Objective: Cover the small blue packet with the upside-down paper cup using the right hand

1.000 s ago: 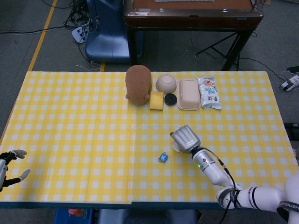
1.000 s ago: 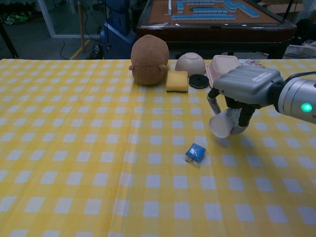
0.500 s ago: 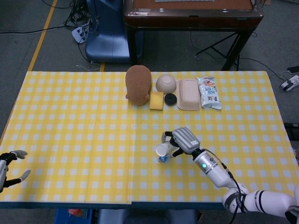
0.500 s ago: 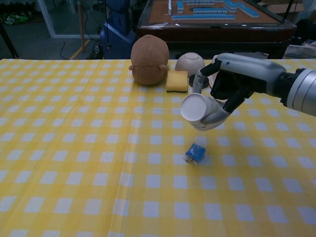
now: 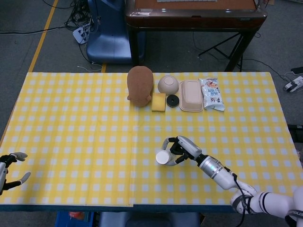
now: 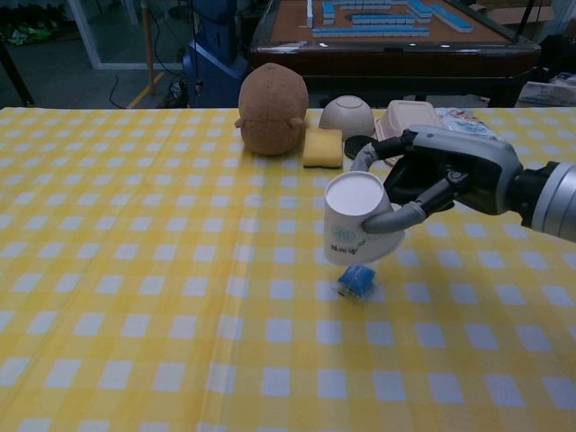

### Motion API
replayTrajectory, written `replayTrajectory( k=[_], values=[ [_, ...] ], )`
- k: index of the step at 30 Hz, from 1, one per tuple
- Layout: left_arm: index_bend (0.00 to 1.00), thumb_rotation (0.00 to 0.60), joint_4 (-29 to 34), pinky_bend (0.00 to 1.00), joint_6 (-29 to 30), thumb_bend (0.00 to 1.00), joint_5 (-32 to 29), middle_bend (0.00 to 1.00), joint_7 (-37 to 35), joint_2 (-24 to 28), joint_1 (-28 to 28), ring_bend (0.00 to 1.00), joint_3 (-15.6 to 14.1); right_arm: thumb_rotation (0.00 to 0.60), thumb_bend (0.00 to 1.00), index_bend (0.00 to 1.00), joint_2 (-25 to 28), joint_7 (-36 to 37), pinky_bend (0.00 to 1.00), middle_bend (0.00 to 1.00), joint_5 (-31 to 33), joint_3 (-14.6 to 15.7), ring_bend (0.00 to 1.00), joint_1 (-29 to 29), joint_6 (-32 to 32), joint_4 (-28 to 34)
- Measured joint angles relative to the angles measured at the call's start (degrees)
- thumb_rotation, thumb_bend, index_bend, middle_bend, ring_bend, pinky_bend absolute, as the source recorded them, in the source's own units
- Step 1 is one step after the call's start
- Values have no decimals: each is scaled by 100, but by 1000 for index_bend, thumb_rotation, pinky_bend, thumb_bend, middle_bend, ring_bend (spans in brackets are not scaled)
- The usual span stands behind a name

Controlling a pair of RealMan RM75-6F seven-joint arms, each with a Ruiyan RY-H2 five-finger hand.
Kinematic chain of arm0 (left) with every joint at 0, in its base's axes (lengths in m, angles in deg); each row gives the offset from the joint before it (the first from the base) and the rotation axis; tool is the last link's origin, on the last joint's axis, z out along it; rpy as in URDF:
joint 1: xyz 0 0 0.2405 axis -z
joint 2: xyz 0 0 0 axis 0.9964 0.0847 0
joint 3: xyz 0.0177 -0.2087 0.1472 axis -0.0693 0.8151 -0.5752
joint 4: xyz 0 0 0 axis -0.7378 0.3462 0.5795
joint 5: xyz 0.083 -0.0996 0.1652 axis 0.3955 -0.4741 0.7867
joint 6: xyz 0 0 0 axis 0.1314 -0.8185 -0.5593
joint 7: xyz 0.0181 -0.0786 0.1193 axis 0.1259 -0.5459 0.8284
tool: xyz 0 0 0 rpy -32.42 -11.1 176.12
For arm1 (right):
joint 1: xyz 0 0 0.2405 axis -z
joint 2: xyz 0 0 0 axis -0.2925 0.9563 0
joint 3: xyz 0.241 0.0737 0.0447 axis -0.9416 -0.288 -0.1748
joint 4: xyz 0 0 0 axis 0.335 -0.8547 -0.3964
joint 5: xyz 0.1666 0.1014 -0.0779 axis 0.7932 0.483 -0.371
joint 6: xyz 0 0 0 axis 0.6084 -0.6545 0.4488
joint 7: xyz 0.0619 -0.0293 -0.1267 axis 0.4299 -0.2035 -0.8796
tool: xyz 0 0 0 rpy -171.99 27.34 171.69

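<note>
My right hand (image 6: 432,180) (image 5: 182,147) grips a white paper cup (image 6: 358,219) (image 5: 163,157) turned upside down, its flat base up and slightly toward the camera. The cup hangs just above the small blue packet (image 6: 356,281), which lies on the yellow checked tablecloth (image 6: 135,270); the cup's rim overlaps the packet's top edge in the chest view. In the head view the cup hides the packet. My left hand (image 5: 9,169) sits open at the table's near left edge, holding nothing.
Along the far side stand a brown plush toy (image 5: 140,85), a yellow sponge (image 5: 159,101), an overturned bowl (image 5: 168,84), a black lid (image 5: 173,100), a beige box (image 5: 191,95) and a snack bag (image 5: 211,93).
My right hand has carried the cup left and up over the packet, turning it from sideways to mouth-down. The left hand has stayed still.
</note>
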Motion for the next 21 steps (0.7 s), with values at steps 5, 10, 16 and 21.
replayTrajectory(
  k=[5, 10, 16, 21],
  values=[
    [447, 600, -5, 595, 6, 220, -9, 439, -24, 8, -5, 409, 6, 600, 4, 580, -239, 473, 1000, 1000, -153, 136, 1000, -30, -13, -481],
    [429, 600, -16, 595, 17, 220, -2, 439, -55, 5, -6, 409, 11, 600, 0, 580, -415, 705, 1000, 1000, -221, 227, 1000, -91, 14, -783],
    [428, 600, -16, 595, 29, 220, 3, 439, -77, 16, -16, 409, 10, 600, 0, 580, -583, 773, 1000, 1000, -215, 267, 1000, -160, 86, -1065],
    [428, 600, -22, 595, 38, 220, -1, 439, -104, 24, -20, 409, 15, 600, 0, 568, -687, 770, 1000, 1000, -193, 300, 1000, -232, 187, -1215]
  ],
)
